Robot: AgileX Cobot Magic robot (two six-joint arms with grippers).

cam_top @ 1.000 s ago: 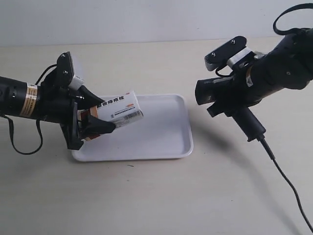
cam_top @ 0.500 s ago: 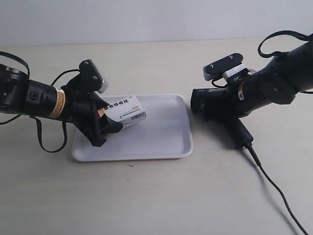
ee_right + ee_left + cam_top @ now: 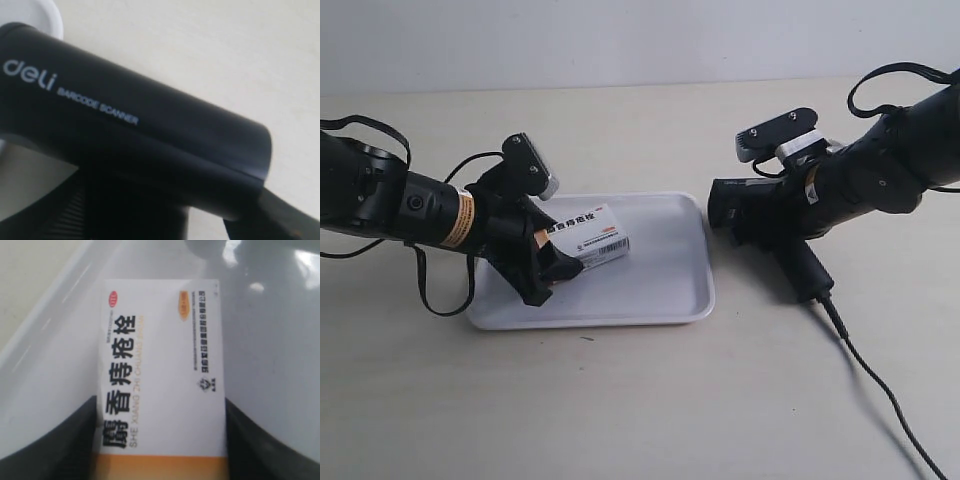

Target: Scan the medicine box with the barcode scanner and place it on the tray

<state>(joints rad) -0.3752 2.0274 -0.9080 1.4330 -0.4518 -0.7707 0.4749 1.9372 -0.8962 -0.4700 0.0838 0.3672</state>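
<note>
The white medicine box (image 3: 588, 236) with black lettering and an orange end is clamped in my left gripper (image 3: 552, 255), low over the white tray (image 3: 660, 290), near its left half. In the left wrist view the medicine box (image 3: 162, 370) fills the middle, with a dark finger against each long side and the tray (image 3: 280, 340) behind it. My right gripper (image 3: 782, 222) is shut on the black barcode scanner (image 3: 760, 215), low over the table just right of the tray, its head toward the tray. The scanner (image 3: 135, 135) fills the right wrist view.
The scanner's black cable (image 3: 890, 400) trails across the beige table (image 3: 640, 400) toward the exterior view's lower right corner. A corner of the tray (image 3: 42, 15) shows in the right wrist view. A pale wall runs along the back.
My left arm has carried the box rightward and lower, over the tray. The right arm came down with the scanner and closer to the tray's right edge, then held still.
</note>
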